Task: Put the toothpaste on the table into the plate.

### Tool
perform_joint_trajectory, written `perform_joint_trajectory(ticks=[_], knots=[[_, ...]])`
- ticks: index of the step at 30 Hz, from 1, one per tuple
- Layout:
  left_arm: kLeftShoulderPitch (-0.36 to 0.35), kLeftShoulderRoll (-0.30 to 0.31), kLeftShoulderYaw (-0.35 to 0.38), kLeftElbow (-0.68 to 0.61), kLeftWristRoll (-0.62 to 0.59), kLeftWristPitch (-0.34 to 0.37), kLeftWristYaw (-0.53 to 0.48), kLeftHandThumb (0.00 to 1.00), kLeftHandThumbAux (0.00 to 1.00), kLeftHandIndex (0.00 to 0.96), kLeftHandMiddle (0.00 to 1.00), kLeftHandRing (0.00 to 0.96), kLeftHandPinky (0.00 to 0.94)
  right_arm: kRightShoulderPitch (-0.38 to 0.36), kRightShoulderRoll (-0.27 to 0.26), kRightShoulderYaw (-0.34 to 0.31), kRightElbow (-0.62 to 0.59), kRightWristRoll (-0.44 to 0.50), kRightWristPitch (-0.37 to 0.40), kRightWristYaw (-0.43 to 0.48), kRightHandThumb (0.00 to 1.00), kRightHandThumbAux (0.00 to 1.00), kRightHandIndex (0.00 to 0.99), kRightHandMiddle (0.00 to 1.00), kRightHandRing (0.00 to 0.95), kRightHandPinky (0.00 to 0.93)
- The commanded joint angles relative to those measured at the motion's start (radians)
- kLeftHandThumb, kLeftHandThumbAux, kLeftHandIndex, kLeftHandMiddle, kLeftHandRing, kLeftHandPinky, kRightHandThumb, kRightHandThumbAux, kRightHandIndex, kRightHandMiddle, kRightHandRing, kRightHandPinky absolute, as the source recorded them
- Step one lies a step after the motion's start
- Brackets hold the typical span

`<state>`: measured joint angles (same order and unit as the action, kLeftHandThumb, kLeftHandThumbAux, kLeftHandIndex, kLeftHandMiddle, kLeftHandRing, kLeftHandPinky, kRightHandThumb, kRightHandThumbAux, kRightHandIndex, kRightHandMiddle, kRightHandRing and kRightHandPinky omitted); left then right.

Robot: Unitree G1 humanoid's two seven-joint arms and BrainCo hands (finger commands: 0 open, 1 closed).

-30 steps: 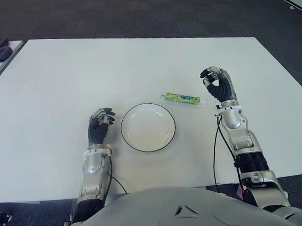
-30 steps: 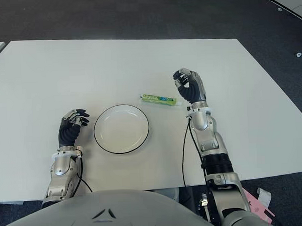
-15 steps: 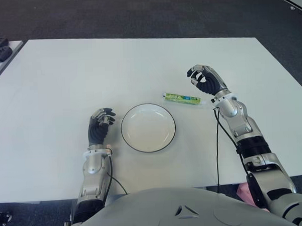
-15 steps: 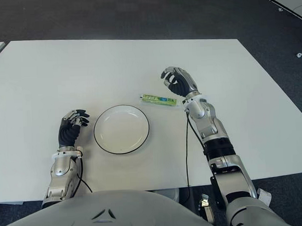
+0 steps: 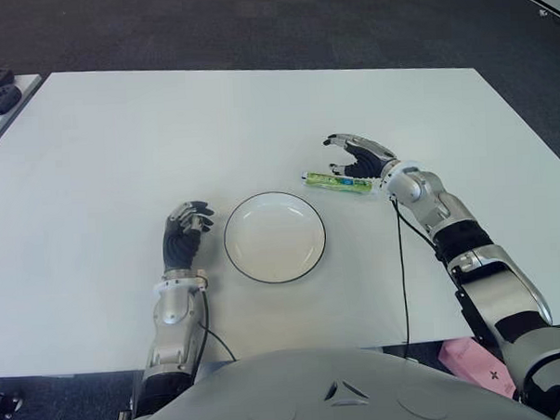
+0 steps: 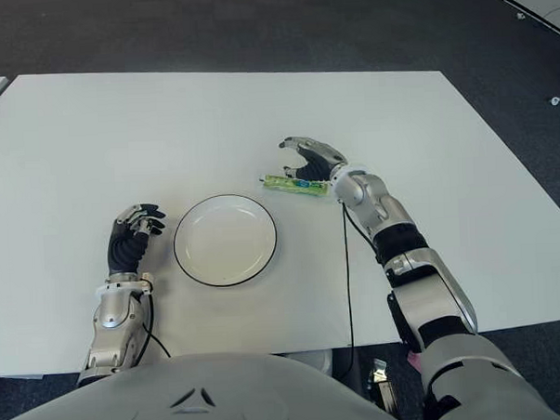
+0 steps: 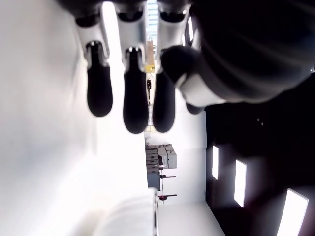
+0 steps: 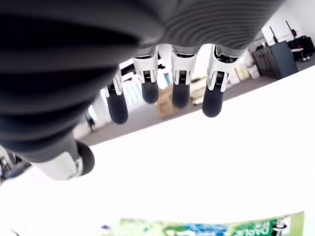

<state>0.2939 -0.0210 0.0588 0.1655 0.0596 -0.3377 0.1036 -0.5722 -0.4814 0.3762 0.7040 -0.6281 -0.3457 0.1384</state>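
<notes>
The green toothpaste tube lies flat on the white table, just beyond the far right edge of the round white plate with its dark rim; tube and plate sit close but apart, and the plate holds nothing. The right hand reaches in from the right and hovers over the tube's right half, palm down, its fingers spread and curved with open space beneath them. In the right wrist view the four fingertips hang in a row with the thumb set off to one side, and the tube's printed green label shows below them, cut off by the picture's edge; nothing is pinched between the digits. From the eye views I cannot tell whether any fingertip touches the tube, since the hand covers part of it.

The left hand shows just to the left of the plate, its fingers curled in toward the palm and holding nothing; the left wrist view shows three dark fingertips bent close to the thumb. Whether it rests on the table is hard to make out.
</notes>
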Motion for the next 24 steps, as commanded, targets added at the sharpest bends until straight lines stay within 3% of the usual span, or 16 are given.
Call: perform_joint_trajectory(ticks=[1, 9, 24], knots=[[0.024, -0.011, -0.003, 0.027, 0.005, 0.025, 0.012, 0.833, 0.680, 0.405, 0.483, 0.552, 0.535, -0.058, 0.001, 0.052, 0.107, -0.037, -0.039, 0.010, 0.505, 0.354, 0.002, 0.002, 0.003, 0.005], [0.027, -0.011, -0.001, 0.035, 0.013, 0.007, 0.021, 0.833, 0.682, 0.393, 0.493, 0.561, 0.536, -0.108, 0.002, 0.116, 0.208, -0.090, -0.057, -0.018, 0.516, 0.220, 0.000, 0.000, 0.000, 0.000], [0.027, -0.012, 0.001, 0.033, 0.014, 0.026, 0.023, 0.833, 0.682, 0.394, 0.490, 0.555, 0.528, -0.137, 0.005, 0.198, 0.282, -0.164, -0.045, -0.075, 0.536, 0.149, 0.000, 0.000, 0.000, 0.000]])
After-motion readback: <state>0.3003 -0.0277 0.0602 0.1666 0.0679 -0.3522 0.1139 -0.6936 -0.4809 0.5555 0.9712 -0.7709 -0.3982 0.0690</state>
